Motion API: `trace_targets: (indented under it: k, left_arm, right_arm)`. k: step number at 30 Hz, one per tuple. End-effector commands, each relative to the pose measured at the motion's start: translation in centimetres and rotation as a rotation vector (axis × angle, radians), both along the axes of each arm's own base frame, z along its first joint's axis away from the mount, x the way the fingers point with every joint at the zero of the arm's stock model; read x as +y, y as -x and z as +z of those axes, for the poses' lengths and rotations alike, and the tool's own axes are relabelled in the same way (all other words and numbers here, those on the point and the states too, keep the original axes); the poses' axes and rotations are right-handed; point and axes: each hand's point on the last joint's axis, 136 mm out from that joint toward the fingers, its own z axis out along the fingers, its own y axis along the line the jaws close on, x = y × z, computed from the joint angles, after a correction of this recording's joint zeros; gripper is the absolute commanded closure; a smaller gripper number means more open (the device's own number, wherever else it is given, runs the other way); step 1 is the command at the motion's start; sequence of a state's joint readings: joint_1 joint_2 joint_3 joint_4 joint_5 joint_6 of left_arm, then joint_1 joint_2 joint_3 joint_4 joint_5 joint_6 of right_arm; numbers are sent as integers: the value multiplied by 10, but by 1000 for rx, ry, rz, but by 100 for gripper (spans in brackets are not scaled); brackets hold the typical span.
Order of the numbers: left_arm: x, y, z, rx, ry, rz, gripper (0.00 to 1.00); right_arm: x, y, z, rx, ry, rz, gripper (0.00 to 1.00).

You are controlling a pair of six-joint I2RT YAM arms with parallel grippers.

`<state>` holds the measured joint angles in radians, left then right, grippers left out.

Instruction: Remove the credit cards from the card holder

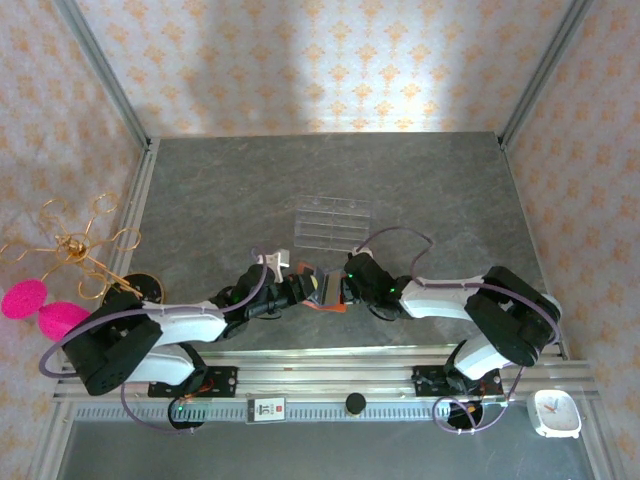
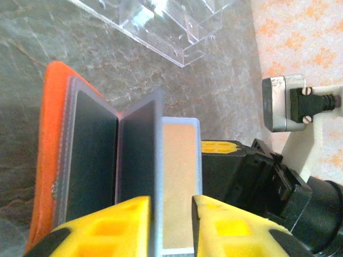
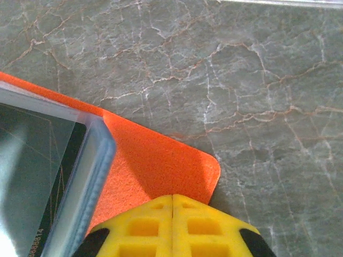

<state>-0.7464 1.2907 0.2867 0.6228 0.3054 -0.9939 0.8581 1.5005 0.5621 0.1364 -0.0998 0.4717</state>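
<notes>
The left fingers (image 2: 126, 227) stand slightly apart, straddling the sleeved, thin rectangular gold card (image 2: 179, 182). The right fingers (image 3: 144, 225), pressed together, rest on a corner of the open orange-red folding card holder (image 3: 155, 160) on the grey marbled desk (image 3: 241, 80). Both arms reach low and inward, wrists facing each other.

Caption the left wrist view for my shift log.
Left gripper straddles the sleeved gold card in the fanned-open orange card holder; acrylic rack behind.

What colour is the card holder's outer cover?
Orange-red. The card holder shows best in the left wrist view.
</notes>
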Motion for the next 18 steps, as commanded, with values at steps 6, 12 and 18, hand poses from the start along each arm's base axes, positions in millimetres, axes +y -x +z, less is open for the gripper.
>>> trace_targets:
  k: [6, 12, 18]
  left_arm:
    - [14, -8, 36, -158, -119, 6, 53]
    - [-13, -6, 47, -216, -185, -90, 49]
    - [-24, -5, 25, -170, -192, -130, 47]
  right_arm:
    - [5, 3, -4, 22, -6, 30, 100]
    - [1, 2, -2, 10, 8, 21, 98]
    - [8, 5, 11, -19, -65, 46, 73]
